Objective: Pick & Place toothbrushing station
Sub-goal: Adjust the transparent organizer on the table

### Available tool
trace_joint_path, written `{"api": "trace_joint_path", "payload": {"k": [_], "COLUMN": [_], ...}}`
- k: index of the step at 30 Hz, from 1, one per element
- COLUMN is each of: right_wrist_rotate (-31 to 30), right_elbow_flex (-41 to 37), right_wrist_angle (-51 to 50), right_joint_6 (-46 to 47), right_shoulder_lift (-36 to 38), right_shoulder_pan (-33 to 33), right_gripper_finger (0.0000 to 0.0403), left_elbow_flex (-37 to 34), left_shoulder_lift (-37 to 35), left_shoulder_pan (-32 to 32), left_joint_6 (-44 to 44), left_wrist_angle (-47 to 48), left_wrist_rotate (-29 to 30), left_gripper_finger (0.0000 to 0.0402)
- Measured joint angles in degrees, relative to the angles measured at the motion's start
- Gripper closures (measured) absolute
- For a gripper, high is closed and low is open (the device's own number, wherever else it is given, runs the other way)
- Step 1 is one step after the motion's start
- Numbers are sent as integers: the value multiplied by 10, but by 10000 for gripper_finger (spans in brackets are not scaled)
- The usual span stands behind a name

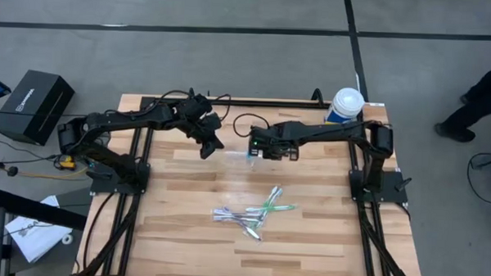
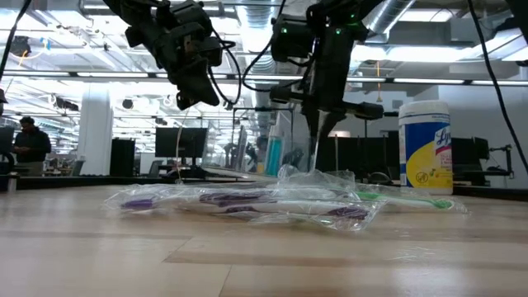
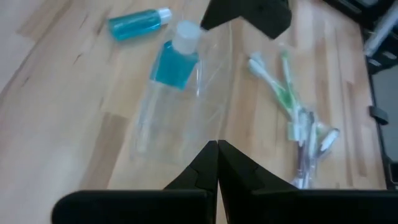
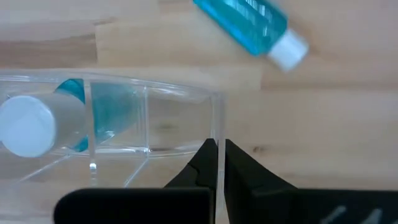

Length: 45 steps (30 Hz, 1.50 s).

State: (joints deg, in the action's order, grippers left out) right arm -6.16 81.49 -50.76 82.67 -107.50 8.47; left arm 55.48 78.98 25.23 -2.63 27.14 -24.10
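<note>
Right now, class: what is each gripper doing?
Left gripper: shut, holding nothing.
Right gripper: shut on the clear cup wall.

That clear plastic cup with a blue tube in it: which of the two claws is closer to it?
The right gripper: its shut fingers pinch the clear cup's wall. The left gripper, also shut, hangs above the table beside it, touching nothing.

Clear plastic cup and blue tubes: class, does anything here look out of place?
One small blue tube with a white cap stands inside the clear plastic cup, but the second blue tube lies flat on the wooden table outside it. The right end effector pinches the cup's rim.
</note>
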Motion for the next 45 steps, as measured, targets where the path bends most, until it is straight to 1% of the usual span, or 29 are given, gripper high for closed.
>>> {"api": "trace_joint_path", "payload": {"k": [2,5,11,18,25,28,37,42,45], "right_wrist_rotate": [-6,-14,-17,-14,-14,-14,-12,5,9], "right_elbow_flex": [0,0,0,0,0,0,0,0,0], "right_wrist_angle": [0,-1,-3,-14,-14,-14,-13,-16,-39], "right_joint_6": [40,77,95,87,69,67,52,40,21], "right_shoulder_lift": [0,0,-2,-6,-6,-5,-5,-5,-1], "right_shoulder_pan": [-11,-24,-29,-30,-30,-30,-36,-40,-39], "right_gripper_finger": [403,403,403,400,358,348,345,344,344], "left_elbow_flex": [0,0,0,0,0,0,0,0,0], "left_shoulder_lift": [0,0,0,0,0,0,0,0,0], "left_shoulder_pan": [0,0,0,-1,-1,-1,-1,0,6], "left_joint_6": [3,10,26,26,27,28,28,28,28], "left_wrist_angle": [0,-2,-4,-6,-6,-6,-7,-17,-34], "left_wrist_rotate": [-2,-5,-24,-33,-35,-37,-49,-49,-49], "left_gripper_finger": [402,402,402,402,402,402,402,402,402]}}
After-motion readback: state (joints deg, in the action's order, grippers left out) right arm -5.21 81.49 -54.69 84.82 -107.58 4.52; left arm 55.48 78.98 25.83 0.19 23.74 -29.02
